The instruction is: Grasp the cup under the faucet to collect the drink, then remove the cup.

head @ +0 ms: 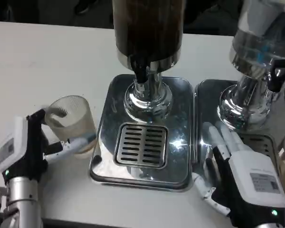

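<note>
A clear ribbed plastic cup (75, 122) stands on the white table left of the dispenser tray, with a little drink in its bottom. My left hand (33, 142) grips it from the left, one finger on the rim and another across its front. The dark drink dispenser (148, 28) rises at the top centre, its black faucet (140, 71) above the chrome drip tray (145, 95) and slotted grate (141, 145). My right hand (230, 164) lies with fingers spread by the tray's right edge, holding nothing.
A second dispenser (259, 42) with clear liquid stands on its own chrome tray (206, 104) at the right, close to my right hand. Bare white table (42, 61) stretches to the left and back.
</note>
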